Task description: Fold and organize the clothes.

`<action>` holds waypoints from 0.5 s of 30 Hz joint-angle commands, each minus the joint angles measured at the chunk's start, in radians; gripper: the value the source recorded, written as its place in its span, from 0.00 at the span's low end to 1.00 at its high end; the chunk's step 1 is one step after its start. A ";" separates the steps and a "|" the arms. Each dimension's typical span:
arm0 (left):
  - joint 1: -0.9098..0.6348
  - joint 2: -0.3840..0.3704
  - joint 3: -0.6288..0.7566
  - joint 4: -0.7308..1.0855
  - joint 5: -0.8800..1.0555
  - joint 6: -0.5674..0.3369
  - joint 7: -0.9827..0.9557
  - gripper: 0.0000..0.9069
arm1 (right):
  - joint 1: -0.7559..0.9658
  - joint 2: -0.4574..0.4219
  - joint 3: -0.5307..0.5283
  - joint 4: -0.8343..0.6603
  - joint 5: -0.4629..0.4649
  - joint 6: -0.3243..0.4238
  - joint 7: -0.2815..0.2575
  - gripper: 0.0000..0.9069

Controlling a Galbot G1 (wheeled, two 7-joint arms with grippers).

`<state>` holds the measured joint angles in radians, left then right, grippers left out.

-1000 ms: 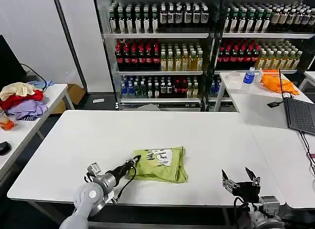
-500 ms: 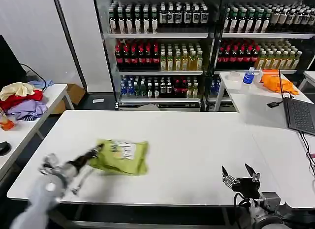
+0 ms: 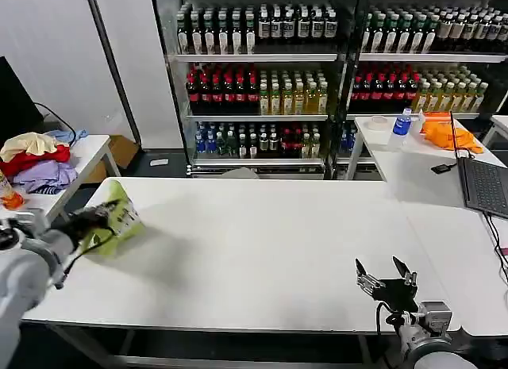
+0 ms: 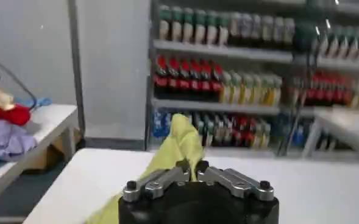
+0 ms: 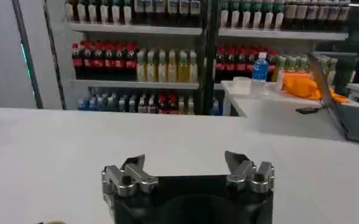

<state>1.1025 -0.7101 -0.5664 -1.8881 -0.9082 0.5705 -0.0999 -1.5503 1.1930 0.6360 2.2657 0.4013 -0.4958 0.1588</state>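
Note:
A folded lime-green T-shirt (image 3: 119, 216) with a pale printed patch hangs near the left end of the white table (image 3: 262, 250), lifted off the surface. My left gripper (image 3: 99, 214) is shut on its edge. In the left wrist view the yellow-green cloth (image 4: 178, 143) rises from between the closed fingertips of that gripper (image 4: 191, 165). My right gripper (image 3: 385, 275) stands open and empty above the table's front right edge; in the right wrist view the same gripper (image 5: 188, 164) has its fingers spread wide with nothing between them.
A side table at the left holds a pile of red, purple and cream clothes (image 3: 33, 163). Drink shelves (image 3: 262, 83) line the back. At the right another table carries a laptop (image 3: 484, 186), an orange cloth (image 3: 448, 135) and a bottle (image 3: 402, 123).
My left gripper has carried the folded T-shirt from the table's front middle far to the left and lifted it. The right gripper has stayed in place, open.

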 commanded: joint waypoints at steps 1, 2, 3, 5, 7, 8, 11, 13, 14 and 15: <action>-0.068 -0.194 0.431 0.009 0.705 -0.046 -0.048 0.02 | -0.014 0.024 -0.006 -0.006 -0.059 0.000 -0.001 1.00; -0.086 -0.198 0.442 0.002 0.713 -0.047 -0.049 0.02 | -0.018 0.027 -0.006 -0.004 -0.063 0.000 -0.001 1.00; -0.113 -0.203 0.459 -0.010 0.718 -0.046 -0.051 0.02 | -0.024 0.032 -0.005 -0.002 -0.067 -0.001 -0.001 1.00; -0.154 -0.206 0.479 -0.026 0.707 -0.037 -0.051 0.02 | -0.033 0.036 0.000 -0.001 -0.075 0.000 -0.002 1.00; -0.187 -0.206 0.500 -0.045 0.685 -0.021 -0.049 0.02 | -0.040 0.040 0.007 -0.005 -0.078 0.002 -0.003 1.00; -0.194 -0.206 0.514 -0.062 0.663 -0.015 -0.045 0.02 | -0.043 0.042 0.010 -0.006 -0.079 0.004 -0.003 1.00; -0.231 -0.221 0.581 -0.052 0.660 0.002 -0.036 0.02 | -0.049 0.050 0.019 -0.010 -0.081 0.006 -0.004 1.00; -0.255 -0.255 0.643 -0.012 0.665 0.006 -0.034 0.02 | -0.049 0.053 0.020 -0.011 -0.081 0.006 -0.004 1.00; -0.267 -0.271 0.656 0.011 0.665 0.006 -0.035 0.02 | -0.047 0.054 0.021 -0.011 -0.082 0.006 -0.005 1.00; -0.280 -0.290 0.684 0.041 0.663 0.006 -0.038 0.02 | -0.046 0.054 0.021 -0.011 -0.082 0.006 -0.004 1.00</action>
<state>0.9596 -0.8793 -0.1619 -1.9161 -0.3907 0.5633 -0.1263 -1.5865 1.2360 0.6501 2.2576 0.3371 -0.4911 0.1549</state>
